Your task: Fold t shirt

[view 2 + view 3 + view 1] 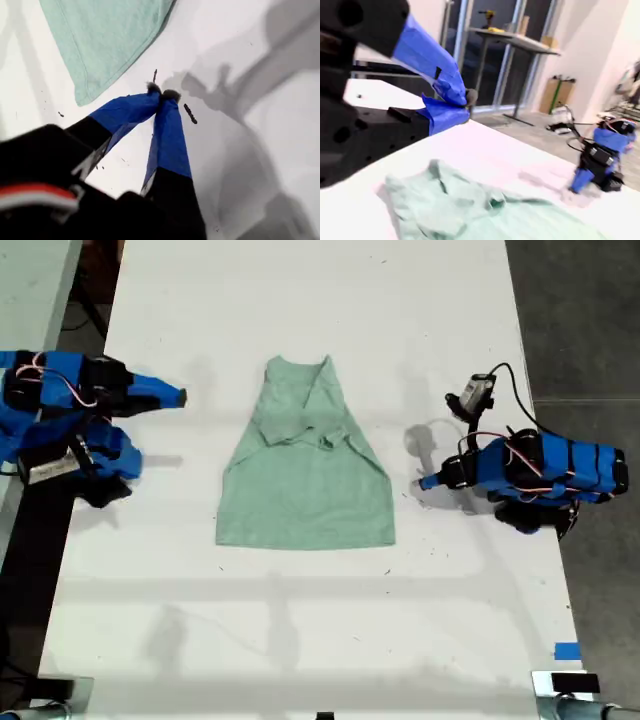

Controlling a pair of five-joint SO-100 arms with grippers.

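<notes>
The pale mint-green t shirt lies flat in the middle of the white table, neck toward the exterior view's top, sleeves folded inward over the chest. My first gripper is at the exterior view's right, low over the table and shut on nothing. Its tips are a short way from a hem corner of the t shirt. My second gripper, at the exterior view's left, is level with the collar, raised and shut on nothing. The rumpled collar end of the t shirt lies below it.
The white table runs the length of the exterior view, with dark floor past its right edge. A blue tape mark sits near the lower right edge. A small camera with cable rides on the first arm.
</notes>
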